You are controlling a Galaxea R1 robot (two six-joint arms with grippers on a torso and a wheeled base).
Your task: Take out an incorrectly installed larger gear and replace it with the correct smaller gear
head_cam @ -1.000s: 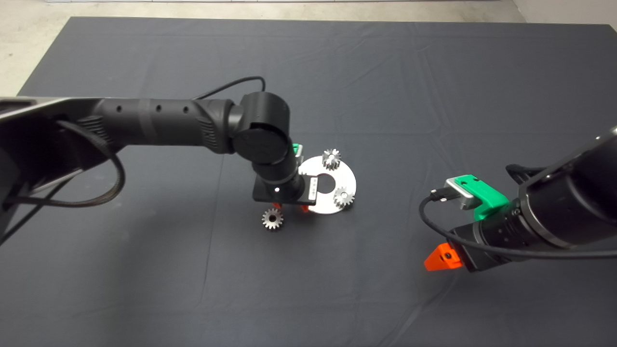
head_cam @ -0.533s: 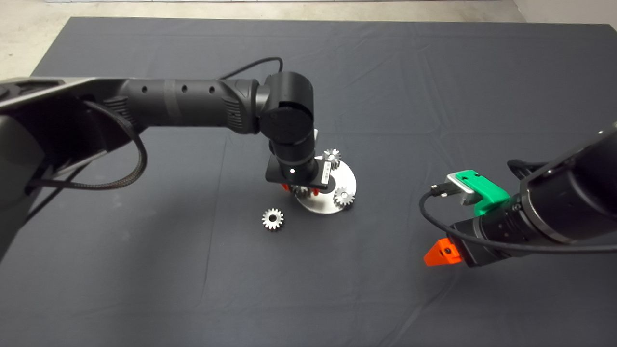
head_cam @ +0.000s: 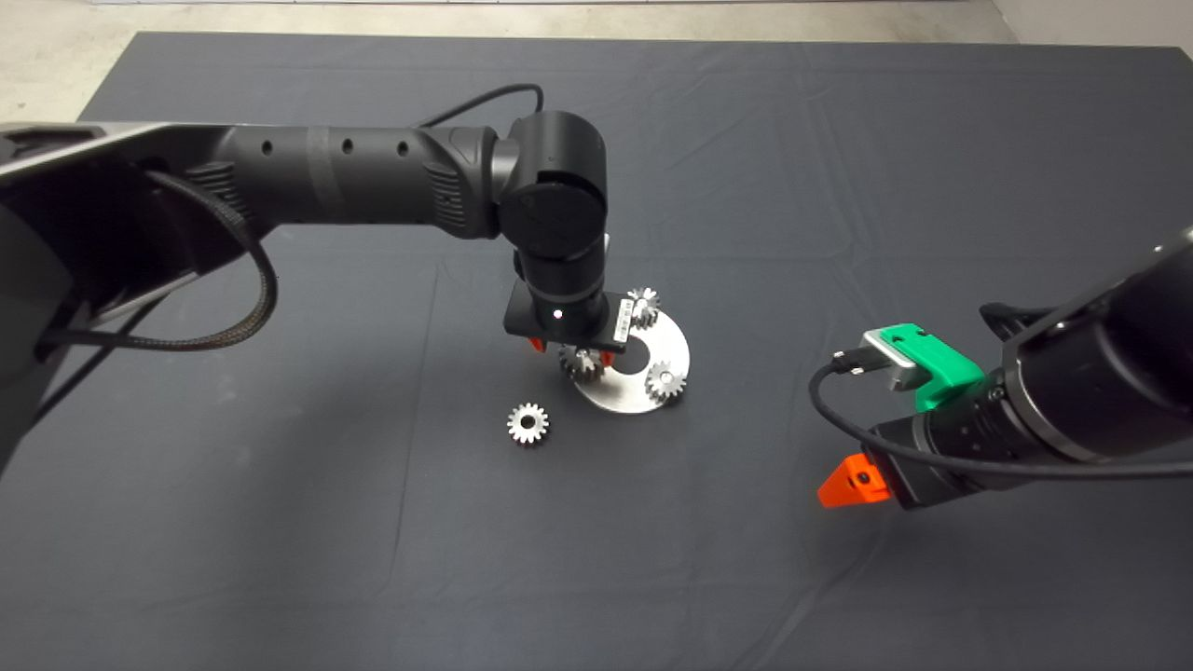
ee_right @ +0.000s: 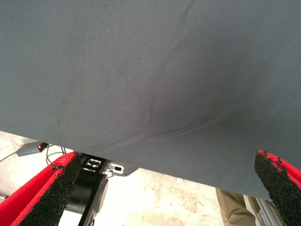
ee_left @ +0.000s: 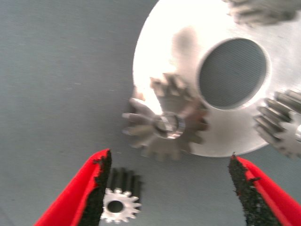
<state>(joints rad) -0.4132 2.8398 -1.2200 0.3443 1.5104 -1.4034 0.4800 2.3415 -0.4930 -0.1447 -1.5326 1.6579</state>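
A round silvery plate (head_cam: 643,396) (ee_left: 155,52) lies mid-mat. The larger gear (head_cam: 582,362) (ee_left: 164,125) sits on a peg at the plate's near-left edge. My left gripper (head_cam: 570,348) (ee_left: 169,157) hovers open just above it, a red finger (ee_left: 82,193) on either side and not touching. The smaller gear (head_cam: 527,424) (ee_left: 120,205), with a dark centre hole, lies flat on the mat to the plate's near left. My right gripper (head_cam: 843,485) (ee_right: 165,157) waits open over bare mat at the right.
Two more small gears (head_cam: 641,306) (head_cam: 665,380) stand on the plate's far and right pegs around its centre hole (ee_left: 233,73). In the right wrist view the mat's edge, the floor and a person's trouser leg (ee_right: 233,205) show.
The left arm swung from the mat beside the plate's near-left edge to over the plate. A gear now shows on the near-left peg below its open fingers. The right gripper shifted slightly.
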